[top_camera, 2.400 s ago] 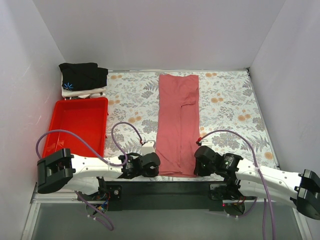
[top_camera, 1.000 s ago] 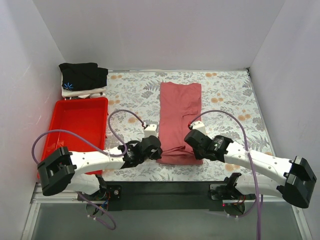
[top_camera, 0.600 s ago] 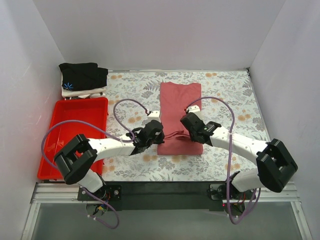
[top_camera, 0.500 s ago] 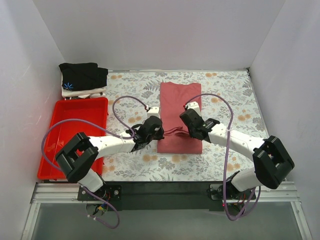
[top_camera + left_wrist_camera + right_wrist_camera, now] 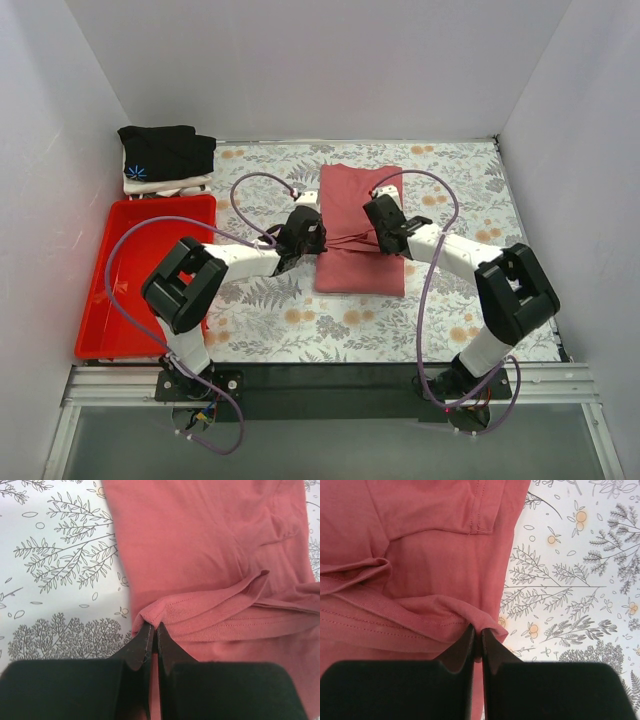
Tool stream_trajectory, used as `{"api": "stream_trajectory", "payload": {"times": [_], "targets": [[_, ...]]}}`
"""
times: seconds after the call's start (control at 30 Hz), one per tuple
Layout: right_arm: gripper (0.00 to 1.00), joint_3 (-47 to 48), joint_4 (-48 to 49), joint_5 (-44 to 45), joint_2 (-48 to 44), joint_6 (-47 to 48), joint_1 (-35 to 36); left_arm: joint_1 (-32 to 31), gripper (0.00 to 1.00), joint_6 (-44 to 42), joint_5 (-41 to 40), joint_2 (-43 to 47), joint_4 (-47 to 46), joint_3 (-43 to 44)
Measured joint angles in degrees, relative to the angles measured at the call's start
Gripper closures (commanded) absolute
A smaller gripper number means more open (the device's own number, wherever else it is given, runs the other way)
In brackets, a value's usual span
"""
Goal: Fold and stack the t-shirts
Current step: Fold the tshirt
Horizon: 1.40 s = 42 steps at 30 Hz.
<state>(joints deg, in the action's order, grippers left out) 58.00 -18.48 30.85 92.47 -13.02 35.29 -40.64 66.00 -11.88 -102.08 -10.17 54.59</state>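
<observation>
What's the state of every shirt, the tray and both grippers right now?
salmon-red t-shirt: folded narrow, near hem lifted and doubled back, pinched at both corners
black t-shirt: folded, on top of the white one
white t-shirt: folded, under the black one
red tray: open side up, left of the arms
left gripper: shut on the hem's left corner
right gripper: shut on the hem's right corner

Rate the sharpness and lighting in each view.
Top external: even, diffuse light, soft shadows, no glare, salmon-red shirt in focus. Left wrist: hem stitching crisp, left end effector a near-black, soft-edged mass. Right wrist: seams crisp, right end effector likewise dark and featureless.
</observation>
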Motion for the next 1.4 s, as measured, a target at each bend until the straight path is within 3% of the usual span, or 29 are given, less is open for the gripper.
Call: {"api": "stream_trajectory", "payload": {"times": [0.43, 0.47, 0.5, 0.53, 0.6, 0.63, 0.7, 0.77, 1.03, 1.23, 1.4], "targets": [[0.99, 5.92, 0.7, -1.64, 6.71, 1.2, -3.91, 3.23, 1.0, -2.89, 4.02, -5.46, -1.25, 5.79], [0.93, 6.58, 0.66, -1.7, 6.95, 1.27, -4.22, 3.37, 0.94, -3.06, 4.2, -6.05, -1.16, 6.43], [0.86, 7.28, 0.68, -1.73, 7.19, 1.29, -4.55, 3.43, 0.72, -3.17, 4.28, -6.47, -0.94, 7.06], [0.69, 7.91, 0.68, -1.75, 7.34, 1.2, -4.85, 3.48, 0.6, -3.56, 4.37, -6.73, -0.7, 7.52], [0.58, 8.96, 0.57, -1.66, 7.34, 1.29, -5.29, 3.52, 0.39, -3.58, 4.22, -6.86, -0.33, 8.46], [0.5, 9.46, 0.57, -1.64, 7.26, 1.6, -5.4, 3.52, 0.34, -3.72, 3.98, -6.86, -0.13, 9.03], [0.44, 9.81, 0.63, -1.64, 6.54, 1.81, -5.66, 3.52, 0.29, -3.67, 2.49, -6.84, 0.09, 10.25], [0.36, 9.68, 0.2, -1.84, 4.52, 1.79, -5.7, 3.52, 0.26, -3.65, 0.0, -6.62, 0.87, 11.34], [0.38, 4.52, 3.1, -10.88, -7.74, 2.08, -5.7, 3.63, 0.26, -0.83, -3.15, 1.7, 1.49, 5.84], [0.39, 2.99, 4.07, -18.8, -4.31, 2.03, -5.7, 1.84, 0.26, 3.39, -1.16, 6.25, 0.68, -2.21], [0.39, 3.06, 5.09, -22.75, -1.38, 2.03, -5.68, -4.0, 0.26, 4.96, -1.25, 6.4, 0.7, -4.17]]}}
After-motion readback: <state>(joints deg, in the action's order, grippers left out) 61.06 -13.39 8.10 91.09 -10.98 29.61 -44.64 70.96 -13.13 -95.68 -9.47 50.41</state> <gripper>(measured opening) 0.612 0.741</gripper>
